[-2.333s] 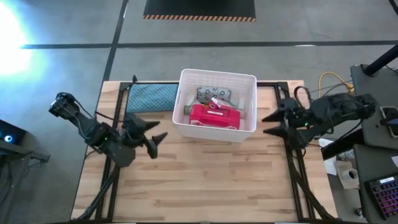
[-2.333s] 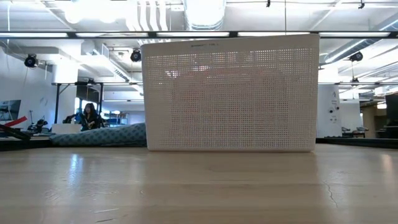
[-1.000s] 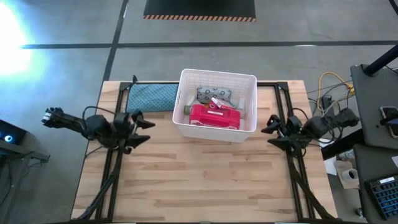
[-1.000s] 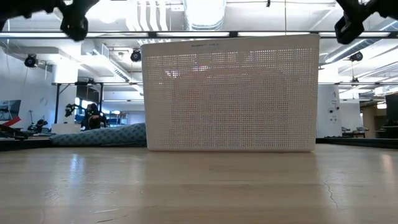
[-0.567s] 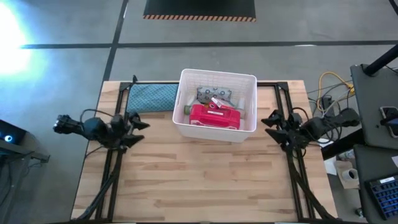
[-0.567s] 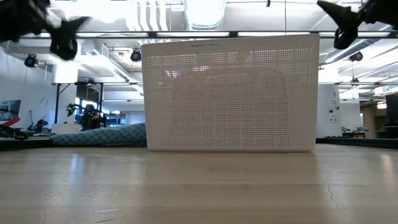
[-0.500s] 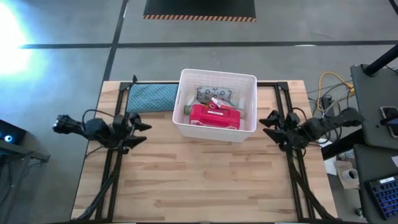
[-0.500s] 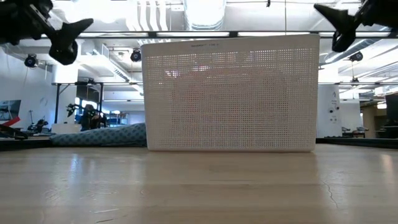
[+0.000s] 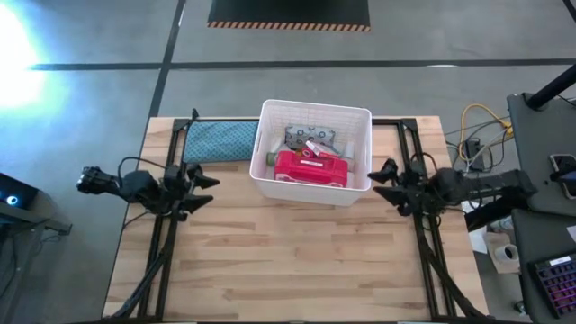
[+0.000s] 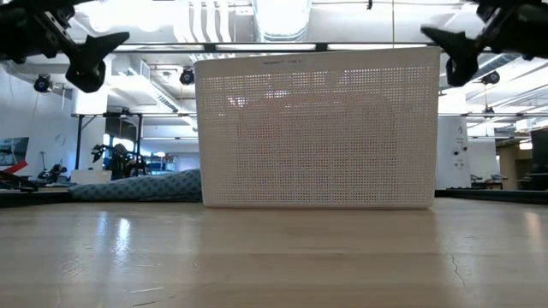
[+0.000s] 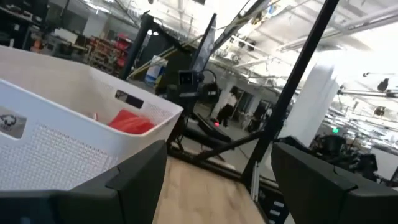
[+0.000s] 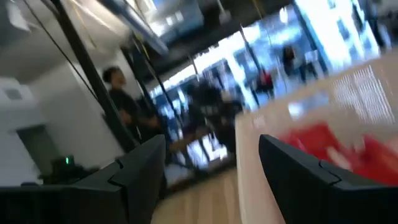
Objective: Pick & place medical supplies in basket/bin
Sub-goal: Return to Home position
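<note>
The white slotted bin [image 9: 358, 119] stands at the table's far middle. Inside lie a red case with a white label [image 9: 310, 169] and a grey-white soft pack [image 9: 310, 137]; a beige item shows at the bin's left wall [image 9: 269, 158]. My left gripper [image 9: 209, 184] hovers open just left of the bin, its fingers pointing at the bin's left wall. My right gripper [image 9: 372, 179] hovers open close to the bin's right wall. In the left wrist view the bin [image 11: 74, 140] and the red case [image 11: 130, 122] show beyond my open left gripper [image 11: 217, 162]. The right wrist view is blurred.
A blue-grey folded cloth [image 9: 219, 139] lies left of the bin by the table's far edge. Bare wooden table top [image 9: 297, 261] stretches from the bin to the near edge. In the low view both grippers [image 10: 86, 51] [image 10: 449, 47] hang above the table on either side of the bin [image 10: 317, 128].
My right gripper has moved toward the table's left, closing on the bin's right wall, and come down a little. My left gripper has sunk slightly beside the bin's left wall. Both have stayed open. The bin and its contents have kept still.
</note>
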